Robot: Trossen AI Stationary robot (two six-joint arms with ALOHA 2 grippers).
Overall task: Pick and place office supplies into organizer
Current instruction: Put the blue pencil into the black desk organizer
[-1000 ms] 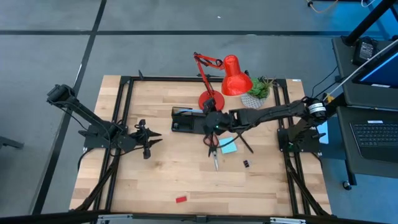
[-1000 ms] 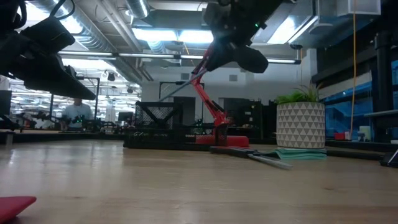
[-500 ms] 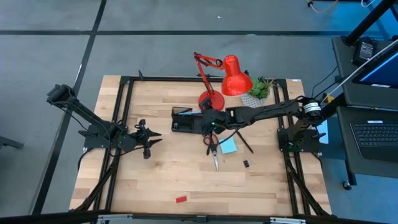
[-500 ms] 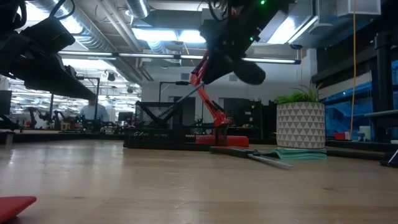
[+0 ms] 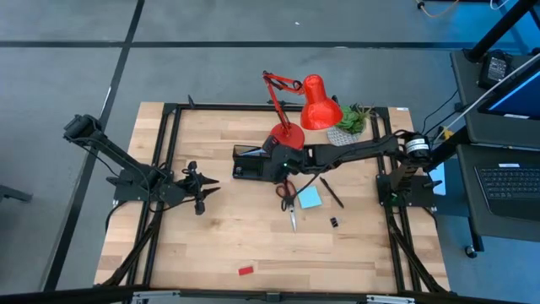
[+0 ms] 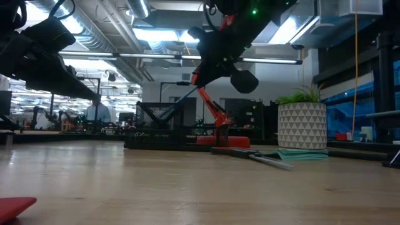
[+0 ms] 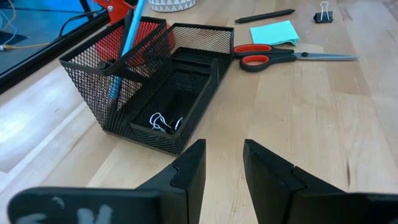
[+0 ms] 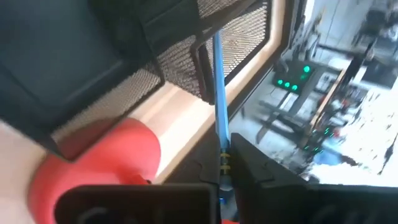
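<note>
The black mesh organizer (image 7: 155, 81) stands on the table by the red lamp base (image 8: 93, 162). My right gripper (image 8: 225, 163) hovers above it (image 5: 272, 158), shut on the light-blue pen (image 8: 219, 93), whose lower end (image 7: 115, 87) is inside the tall mesh compartment. Red-handled scissors (image 7: 273, 56), the cyan pad (image 7: 273, 31), a black pen (image 7: 264, 15) and a black clip (image 7: 322, 12) lie flat to the right of the organizer. A red block (image 5: 245, 271) lies near the near edge. My left gripper (image 7: 222, 152) waits open at the table's left (image 5: 201, 192). My right gripper pinches the light-blue pen near its upper end (image 8: 222, 146) between the two fingers, coming from above and slanting down. The pen points along the fingers and leans, with its lower end down in the organizer's tall compartment (image 7: 124, 59).
The red desk lamp (image 5: 314, 103) and potted plant (image 5: 353, 120) stand just behind the organizer. White clips (image 7: 163, 122) lie in its low front compartment. Bare wood spreads between my left gripper and the organizer.
My right gripper has moved slightly toward the table's left and down, over the organizer, tipping as it went. The light-blue pen went with it.
</note>
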